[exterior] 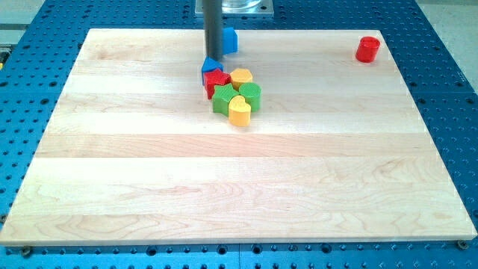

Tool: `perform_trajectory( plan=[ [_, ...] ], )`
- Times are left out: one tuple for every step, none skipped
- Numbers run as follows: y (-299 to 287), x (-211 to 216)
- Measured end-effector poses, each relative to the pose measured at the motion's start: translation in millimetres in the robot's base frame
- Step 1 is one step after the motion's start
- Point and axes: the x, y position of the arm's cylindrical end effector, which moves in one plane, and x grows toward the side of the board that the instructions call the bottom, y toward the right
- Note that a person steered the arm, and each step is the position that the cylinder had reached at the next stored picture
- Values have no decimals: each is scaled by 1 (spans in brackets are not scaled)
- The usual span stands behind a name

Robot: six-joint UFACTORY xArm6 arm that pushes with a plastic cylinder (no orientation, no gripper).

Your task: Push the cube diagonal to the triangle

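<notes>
My tip [212,60] stands near the view's top, left of centre. It sits at the top edge of a small blue triangle block [209,67]; I cannot tell if it touches it. A blue cube [230,40] lies just up and to the right of the tip, partly hidden by the rod. The triangle heads a tight cluster: a red star block [216,80], a yellow hexagon block [241,76], a green round block [251,94], a green star block [222,99] and a yellow heart block [239,111].
A red cylinder block [367,48] stands alone near the top right corner of the wooden board [224,187]. The board lies on a blue perforated table [30,112].
</notes>
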Motion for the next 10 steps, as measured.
perform_trajectory(
  plan=[
    [-38, -14],
    [-11, -60],
    [42, -74],
    [61, -74],
    [61, -71],
    [61, -52],
    [57, -10],
    [27, 15],
    [-45, 23],
    [-41, -16]
  ],
)
